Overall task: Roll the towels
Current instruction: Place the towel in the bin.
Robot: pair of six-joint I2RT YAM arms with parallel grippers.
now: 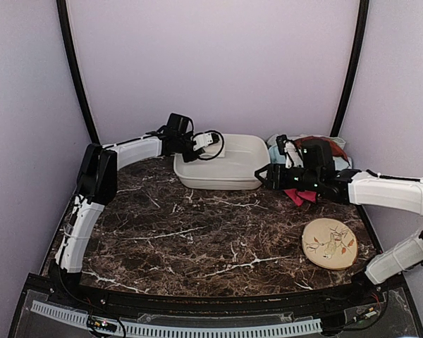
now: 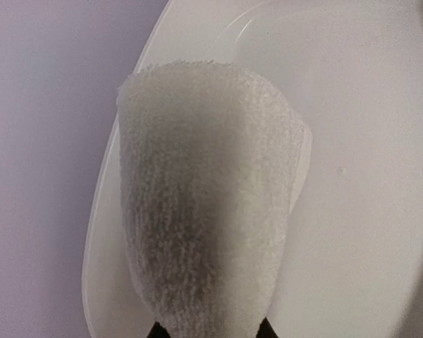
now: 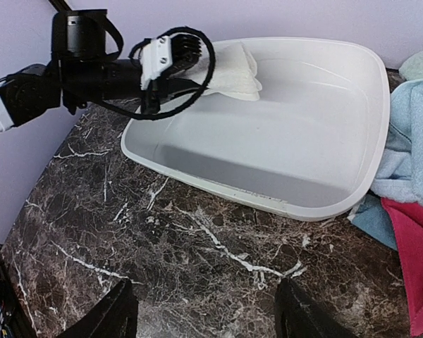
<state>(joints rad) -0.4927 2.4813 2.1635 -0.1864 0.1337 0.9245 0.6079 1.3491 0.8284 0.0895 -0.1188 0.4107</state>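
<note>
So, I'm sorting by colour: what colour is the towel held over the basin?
The towel is cream-white, clearest in the left wrist view.

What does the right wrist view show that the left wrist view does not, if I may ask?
Only the right wrist view: the marble table, the left gripper from outside, a blue towel, a pink towel, and the open right gripper. Only the left wrist view: the cream towel close up, its pile visible. Both: that towel held over the basin.
</note>
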